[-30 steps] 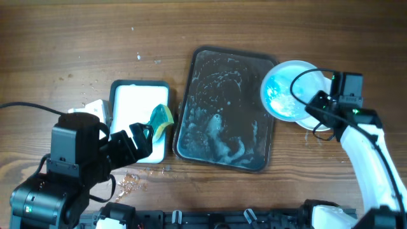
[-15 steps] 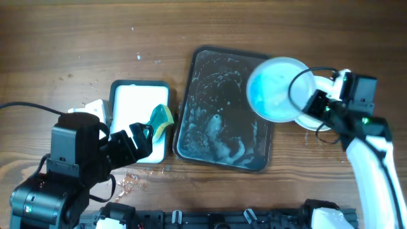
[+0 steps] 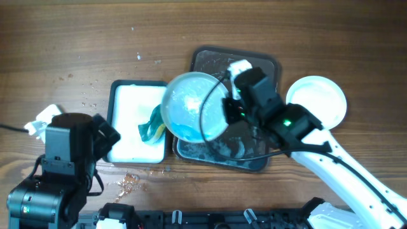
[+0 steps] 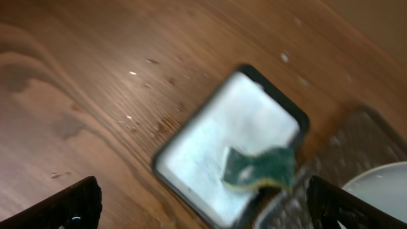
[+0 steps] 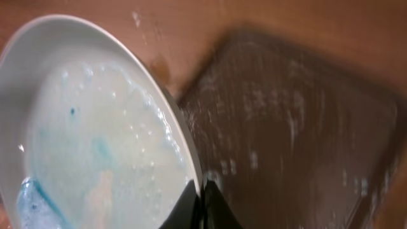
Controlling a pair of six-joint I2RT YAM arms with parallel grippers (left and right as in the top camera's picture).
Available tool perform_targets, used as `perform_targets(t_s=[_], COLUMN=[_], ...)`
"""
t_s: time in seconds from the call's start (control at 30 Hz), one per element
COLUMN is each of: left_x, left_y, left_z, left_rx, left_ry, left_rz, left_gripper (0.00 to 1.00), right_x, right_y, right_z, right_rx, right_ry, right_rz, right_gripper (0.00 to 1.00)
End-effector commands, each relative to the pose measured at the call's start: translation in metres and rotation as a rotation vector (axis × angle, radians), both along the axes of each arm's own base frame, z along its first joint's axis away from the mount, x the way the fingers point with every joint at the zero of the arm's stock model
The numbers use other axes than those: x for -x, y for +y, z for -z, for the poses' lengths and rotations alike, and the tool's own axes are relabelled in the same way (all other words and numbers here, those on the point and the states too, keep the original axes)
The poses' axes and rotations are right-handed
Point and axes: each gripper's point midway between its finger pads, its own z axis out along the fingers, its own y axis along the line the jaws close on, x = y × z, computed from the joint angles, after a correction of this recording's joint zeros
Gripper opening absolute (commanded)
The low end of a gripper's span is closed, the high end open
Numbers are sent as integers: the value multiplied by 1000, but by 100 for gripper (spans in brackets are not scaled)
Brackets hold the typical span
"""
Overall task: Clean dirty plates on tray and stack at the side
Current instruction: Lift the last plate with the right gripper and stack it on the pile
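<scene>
My right gripper (image 3: 227,109) is shut on the rim of a white plate (image 3: 191,105) smeared with blue soap and holds it raised over the left edge of the dark wet tray (image 3: 254,162); the pinch shows in the right wrist view (image 5: 202,191) on the plate (image 5: 89,140). A clean white plate (image 3: 321,98) lies on the table right of the tray. A green-and-yellow sponge (image 3: 151,124) lies in the white dish (image 3: 130,105), also in the left wrist view (image 4: 257,168). My left gripper (image 4: 203,213) is open above the dish, holding nothing.
Water drops and suds (image 3: 130,183) lie on the wooden table in front of the white dish. The tray surface (image 5: 305,114) is wet and soapy. A cable (image 3: 19,107) runs off the left edge.
My right arm swung the soapy plate left from beside the clean plate to over the tray's left edge. The clean plate is now uncovered. My left arm pulled back left from the sponge.
</scene>
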Motion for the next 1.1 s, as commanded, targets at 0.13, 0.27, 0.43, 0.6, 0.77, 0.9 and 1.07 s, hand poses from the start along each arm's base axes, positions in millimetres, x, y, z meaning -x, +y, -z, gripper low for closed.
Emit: perform_targets(t_s=[0.13,0.27,0.43,0.6,0.77,0.9,1.07], left_x=[19,25,25,18,18,18,18], left_y=[49,51,48,25,25,25,25], left_z=[-7,-3,-1,7,7,7,7], left_rx=[-35,-34,-17,105,105,105,105], left_ry=[-33,-3,1,10,10,10,10], left_rz=[-296,-309,-297,-212,-212,-212,-212], left_gripper=[100,100,100,100,100,100,100], right_x=[-25,-3,28,41,44,-1,-11], right_y=[76,105,127,133,132,72,67], right_z=[-42,-79,-124,-134,-137,-115,27], right_rx=[486,603,651,657,659,492,132], right_ry=[-594,-800,-976,-1012,-1015,-832,-142], right_rz=[-138,-106,-112,-113,-95,253,-47], right_gripper=[4,4,4,4,4,4,4])
